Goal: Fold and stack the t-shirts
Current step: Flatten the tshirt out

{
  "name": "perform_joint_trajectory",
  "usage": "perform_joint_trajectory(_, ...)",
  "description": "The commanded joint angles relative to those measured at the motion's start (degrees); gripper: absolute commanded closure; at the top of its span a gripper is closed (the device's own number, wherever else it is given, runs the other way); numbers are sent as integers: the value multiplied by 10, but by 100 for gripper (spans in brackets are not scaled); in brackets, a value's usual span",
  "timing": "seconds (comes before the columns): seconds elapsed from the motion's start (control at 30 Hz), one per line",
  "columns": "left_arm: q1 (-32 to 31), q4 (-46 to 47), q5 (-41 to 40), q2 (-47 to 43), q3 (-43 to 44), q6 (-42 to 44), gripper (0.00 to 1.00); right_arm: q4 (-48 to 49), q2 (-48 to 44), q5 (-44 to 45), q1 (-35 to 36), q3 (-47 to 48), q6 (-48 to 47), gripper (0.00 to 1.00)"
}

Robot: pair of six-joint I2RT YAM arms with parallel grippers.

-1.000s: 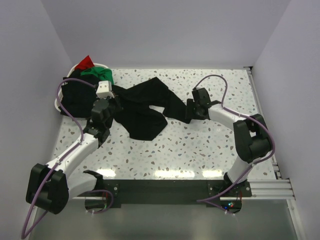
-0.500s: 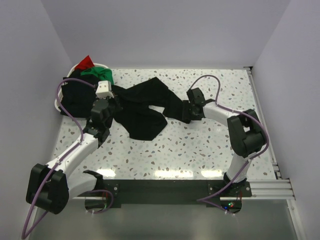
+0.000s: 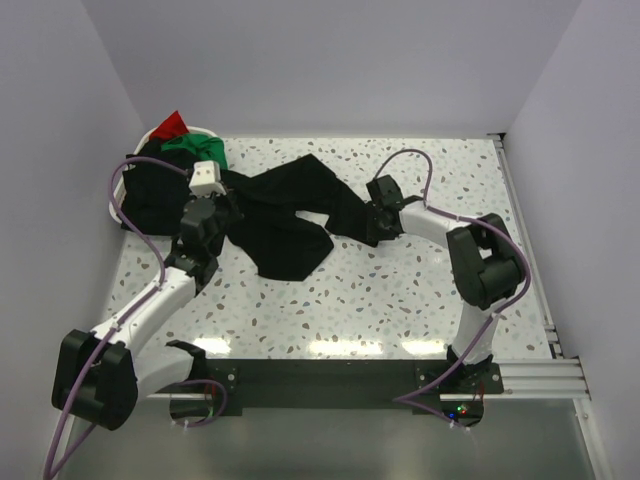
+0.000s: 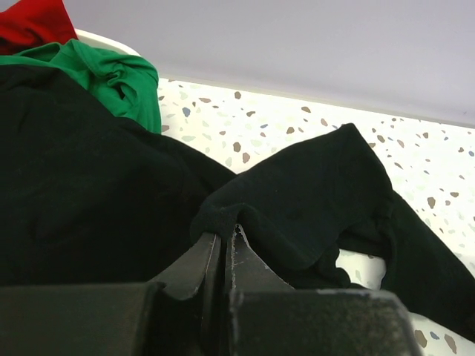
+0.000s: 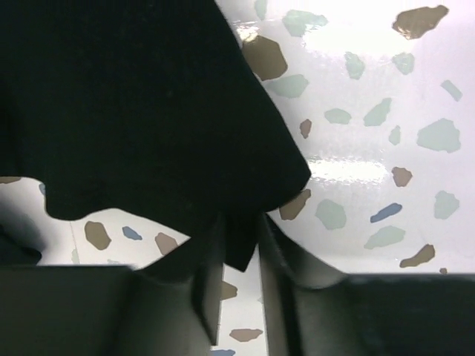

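Observation:
A crumpled black t-shirt (image 3: 290,215) lies on the speckled table, mid-left. My left gripper (image 3: 220,213) is shut on a raised fold at its left side; the left wrist view shows the fingertips (image 4: 225,236) pinching the fold of this shirt (image 4: 312,193). My right gripper (image 3: 370,228) is at the shirt's right edge, low on the table. In the right wrist view its jaws (image 5: 240,241) stand close together with a corner of the black shirt (image 5: 148,111) between them. More shirts, black (image 3: 150,190), green (image 3: 195,148) and red (image 3: 172,125), are piled at the back left.
A white basket (image 3: 113,203) holds the pile at the back left corner; its rim (image 4: 104,41) shows in the left wrist view, with the green shirt (image 4: 111,74) and red shirt (image 4: 33,18). The table (image 3: 400,290) has walls behind and at both sides.
My right gripper has moved left along the table onto the shirt's right edge. My left gripper and its fold have stayed where they were.

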Motion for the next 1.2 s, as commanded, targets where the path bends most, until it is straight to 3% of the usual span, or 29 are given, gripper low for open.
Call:
perform_joint_trajectory(0.0, 8, 31, -10, -4, 1, 14, 100, -13, 12, 1, 5, 12, -1, 77)
perform_joint_trajectory(0.03, 9, 31, -10, -4, 3, 14, 100, -12, 13, 1, 5, 11, -2, 87)
perform_joint_trajectory(0.13, 10, 33, -9, 2, 4, 15, 100, -9, 12, 3, 5, 9, -2, 100)
perform_joint_trajectory(0.3, 19, 44, 1, 18, 17, 17, 100, -23, -20, 8, 2, 29, -12, 100)
perform_joint_trajectory(0.53, 52, 27, 64, 62, 129, 12, 100, -60, -133, 6, -67, 94, -22, 100)
perform_joint_trajectory(0.8, 56, -20, 49, 11, 245, 51, 100, -99, -264, 28, -144, 185, -30, 100)
perform_joint_trajectory(1.0, 57, -50, 36, -27, 308, 87, 100, -136, -344, 68, -163, 260, -45, 100)
perform_joint_trajectory(1.17, 57, -57, 74, -55, 342, 85, 100, -165, -402, 95, -165, 329, -66, 100)
